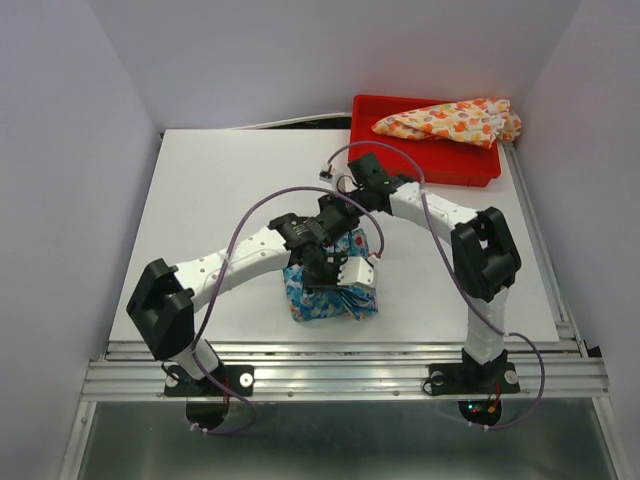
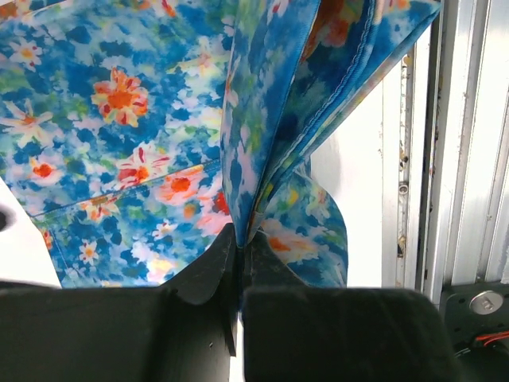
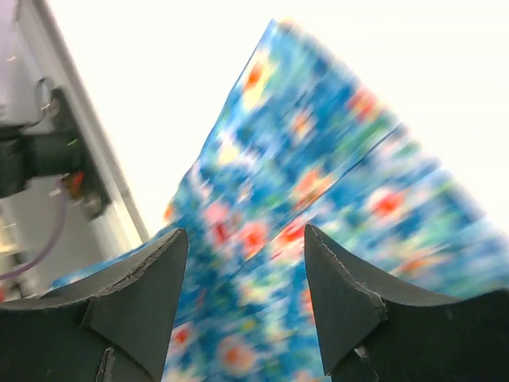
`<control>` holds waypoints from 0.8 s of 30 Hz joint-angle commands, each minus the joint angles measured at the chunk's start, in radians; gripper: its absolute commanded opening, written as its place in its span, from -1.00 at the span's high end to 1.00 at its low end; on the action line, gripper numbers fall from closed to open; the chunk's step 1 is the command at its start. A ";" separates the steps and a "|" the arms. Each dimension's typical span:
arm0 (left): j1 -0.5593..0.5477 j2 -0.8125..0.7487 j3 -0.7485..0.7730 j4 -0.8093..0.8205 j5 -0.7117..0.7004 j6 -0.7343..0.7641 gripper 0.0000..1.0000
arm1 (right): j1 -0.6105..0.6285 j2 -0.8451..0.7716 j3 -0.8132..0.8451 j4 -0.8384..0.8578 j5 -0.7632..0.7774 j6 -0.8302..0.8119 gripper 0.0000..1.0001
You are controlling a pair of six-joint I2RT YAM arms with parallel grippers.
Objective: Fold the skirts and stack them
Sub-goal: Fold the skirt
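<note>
Soft, even overhead light fills the top view, throwing only faint shadows on the white table [image 1: 220, 180]. The right wrist view smears the blue skirt [image 3: 318, 207] with motion blur against blown-out white; the left wrist view is sharp.

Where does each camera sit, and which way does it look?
Top: above and behind the robot, looking down at the table. It shows the left arm, the right arm, the blue skirt and the yellow skirt in the tray.
Left wrist: on the left arm, looking along the left hand, which is pinching the blue skirt.
Right wrist: on the right arm, looking past the open right hand at the blue skirt.
Shared: all three see the blue skirt.
</note>
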 commanded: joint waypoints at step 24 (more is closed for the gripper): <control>0.197 0.166 0.171 0.092 -0.088 0.137 1.00 | -0.029 0.295 0.107 -0.179 -0.043 -0.296 0.68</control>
